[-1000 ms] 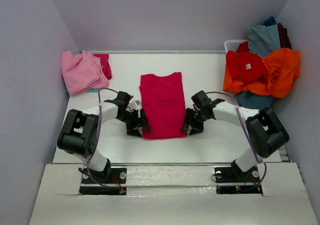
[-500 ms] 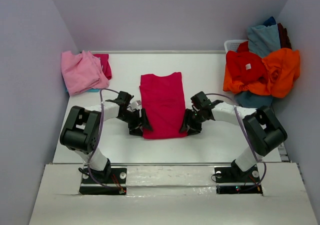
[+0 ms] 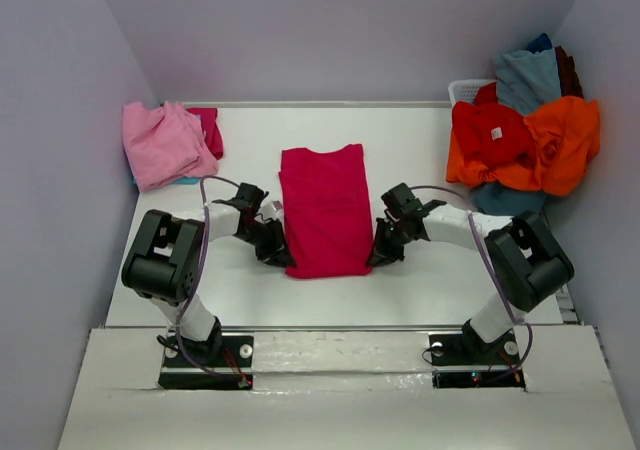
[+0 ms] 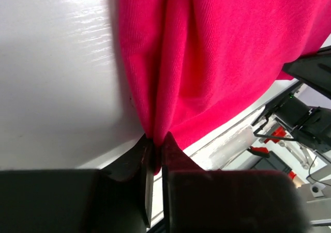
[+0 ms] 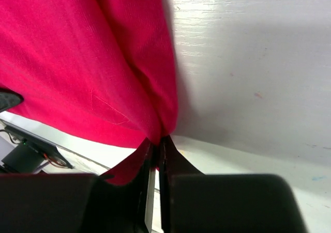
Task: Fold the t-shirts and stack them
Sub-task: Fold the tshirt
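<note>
1. Lying well to the left of the left pincer (image 3: 283, 258) and beyond it, a crumpled light pink t-shirt (image 3: 160, 142) is seen at the far left corner of the table (image 3: 420, 150). A darker magenta t-shirt (image 3: 208, 128) is touching its right side.
2. The left pincer is lowered to the table at the near left corner of the crimson-magenta t-shirt (image 3: 323, 208). In the left wrist view its jaws are drawn narrow on a gathered fold of that shirt's edge, and the cloth is pinched between the fingertips (image 4: 137, 160).
3. The crimson-magenta t-shirt is laid flat between the two pincers as a long folded panel. Its neckline is at the end far from them and its near hem is level with them. Creases are pulled in the cloth toward each grip.
4. The right pincer (image 3: 379, 257) is set at the shirt's near right corner, opposite the left one. In the right wrist view its jaws are almost together, with the shirt's edge clamped between them.
5. Well to the right of the right pincer and beyond it, a heap is piled over a white basket (image 3: 465, 90). A red t-shirt (image 3: 492, 132) is in front, an orange t-shirt (image 3: 565, 135) is beside it, and a grey-blue t-shirt (image 3: 525, 75) is on top.
</note>
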Action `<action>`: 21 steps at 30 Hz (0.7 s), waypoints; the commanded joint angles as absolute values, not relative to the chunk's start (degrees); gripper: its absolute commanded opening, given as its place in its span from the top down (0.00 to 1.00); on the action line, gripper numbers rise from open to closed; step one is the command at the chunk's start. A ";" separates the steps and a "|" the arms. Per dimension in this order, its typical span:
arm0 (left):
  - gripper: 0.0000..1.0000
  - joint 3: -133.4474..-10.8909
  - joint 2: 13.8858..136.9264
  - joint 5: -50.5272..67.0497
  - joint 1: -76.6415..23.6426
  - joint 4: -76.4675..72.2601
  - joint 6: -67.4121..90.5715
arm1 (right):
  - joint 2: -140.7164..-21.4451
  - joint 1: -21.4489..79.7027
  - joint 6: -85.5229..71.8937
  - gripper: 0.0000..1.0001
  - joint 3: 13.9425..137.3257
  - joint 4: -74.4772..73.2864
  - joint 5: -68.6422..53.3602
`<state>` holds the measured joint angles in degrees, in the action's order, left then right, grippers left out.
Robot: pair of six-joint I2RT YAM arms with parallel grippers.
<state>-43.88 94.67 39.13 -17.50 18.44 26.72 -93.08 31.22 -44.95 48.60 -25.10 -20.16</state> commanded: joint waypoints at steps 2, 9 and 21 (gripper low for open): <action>0.94 -45.52 92.03 36.48 -17.23 21.44 24.44 | -91.85 31.73 -42.55 0.93 51.58 -27.24 -18.46; 0.94 -45.27 87.19 34.98 -19.77 25.66 23.29 | -88.60 31.73 -38.33 0.93 54.40 -32.33 -20.39; 0.94 -38.06 72.61 32.96 -24.87 31.81 25.31 | -77.35 33.40 -35.25 0.93 49.49 -38.93 -26.28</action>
<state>-39.72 78.59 34.46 -23.81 25.80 25.19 -81.87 32.27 -37.41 51.24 -34.96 -23.97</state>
